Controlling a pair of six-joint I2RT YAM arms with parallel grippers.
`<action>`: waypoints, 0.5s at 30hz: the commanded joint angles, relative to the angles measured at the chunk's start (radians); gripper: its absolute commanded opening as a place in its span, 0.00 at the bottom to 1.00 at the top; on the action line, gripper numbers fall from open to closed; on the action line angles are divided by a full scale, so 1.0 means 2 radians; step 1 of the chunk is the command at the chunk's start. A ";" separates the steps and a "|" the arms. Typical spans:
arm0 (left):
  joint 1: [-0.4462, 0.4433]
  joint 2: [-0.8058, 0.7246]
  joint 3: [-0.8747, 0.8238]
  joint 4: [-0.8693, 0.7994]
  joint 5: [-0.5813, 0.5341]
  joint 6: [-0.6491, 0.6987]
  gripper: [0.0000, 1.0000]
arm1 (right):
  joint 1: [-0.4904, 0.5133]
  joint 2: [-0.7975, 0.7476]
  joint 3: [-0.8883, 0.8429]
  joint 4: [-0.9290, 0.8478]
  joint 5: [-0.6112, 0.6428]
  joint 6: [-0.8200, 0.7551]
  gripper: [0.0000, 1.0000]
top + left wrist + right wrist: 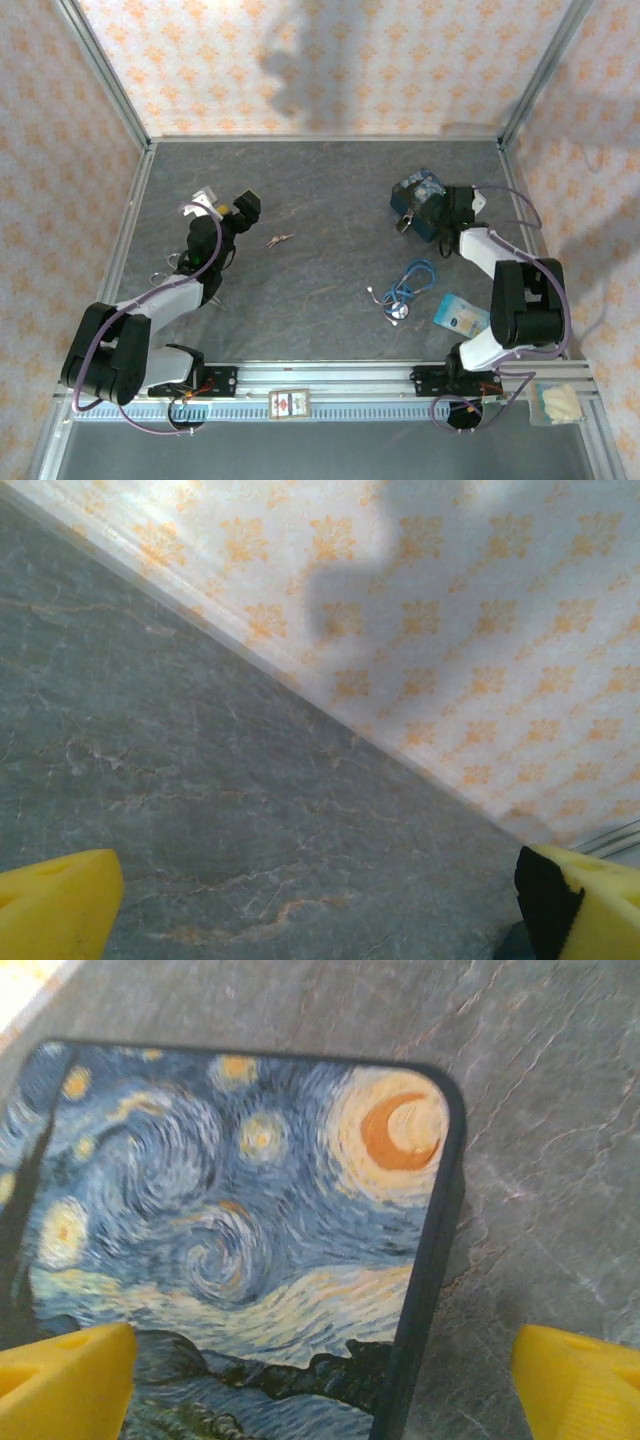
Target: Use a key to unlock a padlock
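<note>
The tiny pale key (280, 239) lies on the grey table left of centre. The small dark padlock (403, 222) rests against the near left corner of a blue-and-yellow painted box (418, 190). My left gripper (243, 207) hovers just left of the key, and its yellow fingertips (50, 905) are spread wide over bare table, so the left gripper (320, 910) is open with nothing in it. My right gripper (441, 213) sits at the box's right side. In the right wrist view the right gripper (320, 1385) is open, its fingers (60, 1380) straddling the box's dark edge (425, 1290).
A blue coiled cord with a metal disc (408, 285) lies in front of the box. A blue-white packet (460, 313) lies beside the right arm's base. The patterned back wall (480, 630) runs close ahead of the left gripper. A small card (290, 402) sits on the front rail.
</note>
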 commanded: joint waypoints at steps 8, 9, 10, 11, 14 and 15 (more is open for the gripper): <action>-0.002 -0.004 -0.011 -0.001 -0.003 -0.024 0.99 | -0.004 0.066 0.063 0.011 -0.068 -0.112 0.81; -0.002 -0.003 -0.011 0.001 -0.004 -0.026 0.99 | -0.003 0.075 0.071 0.005 -0.083 -0.126 0.80; -0.001 -0.002 -0.012 0.002 -0.004 -0.028 0.99 | -0.002 0.083 0.078 -0.002 -0.094 -0.137 0.77; -0.001 -0.001 -0.012 0.004 -0.004 -0.029 0.99 | 0.001 0.089 0.084 -0.007 -0.102 -0.149 0.75; -0.001 0.000 -0.011 0.007 -0.003 -0.032 0.99 | 0.015 0.106 0.099 -0.020 -0.114 -0.181 0.68; -0.001 0.000 -0.011 0.007 -0.003 -0.033 0.99 | 0.023 0.110 0.102 -0.023 -0.116 -0.192 0.67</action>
